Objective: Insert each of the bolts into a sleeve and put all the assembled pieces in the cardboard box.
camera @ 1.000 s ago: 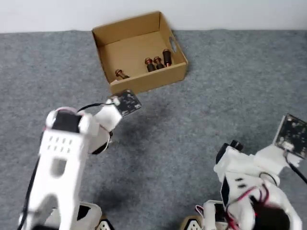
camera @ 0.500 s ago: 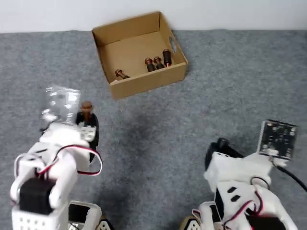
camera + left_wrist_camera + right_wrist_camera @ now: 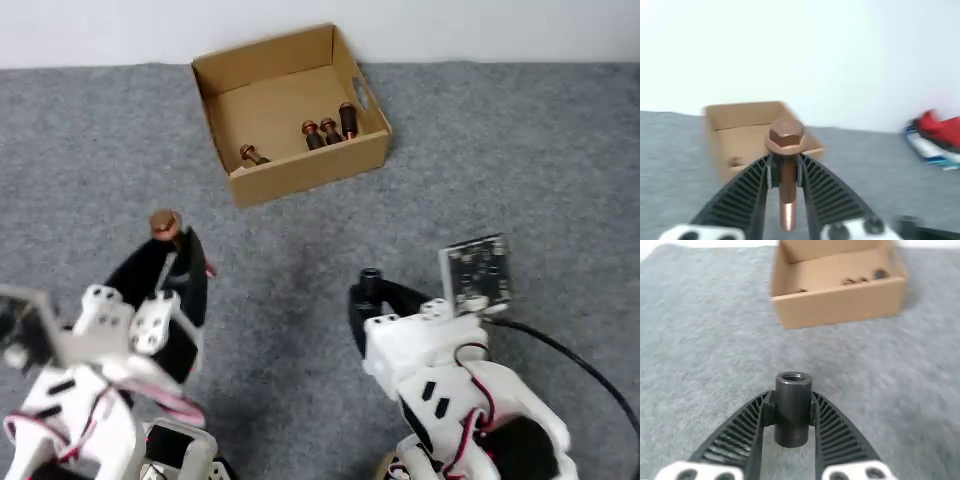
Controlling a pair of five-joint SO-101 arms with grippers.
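- High view: grey, felt-like bench (image 3: 520, 150) running up to a white wall (image 3: 450, 25). Open-topped cardboard box (image 3: 310, 172) close to that far edge, with an oval cut-out in one side wall. Four assembled pieces (image 3: 330, 128) inside, three clustered by the cut-out wall and one apart near the front wall. Wide bare stretch of bench between box and arms, and out to either side.
- Same view: left hand (image 3: 178, 255) clenched on a copper-coloured bolt (image 3: 165, 224), round head showing past the fingertips. Right hand (image 3: 375, 298) clenched on a dark sleeve (image 3: 371, 277). Well apart from each other, both short of the box.
- Left wrist view: ribbed black fingers (image 3: 747, 192) pinching the shank just under a flanged hex head, threaded tip free between them. Box blurred behind. Farther off, a red and blue object (image 3: 935, 135), too blurred to name.
- Right wrist view: sleeve as a short, smooth cylinder, threaded bore open at its end, gripped about the middle. Plain, unbroken front wall of the box beyond.
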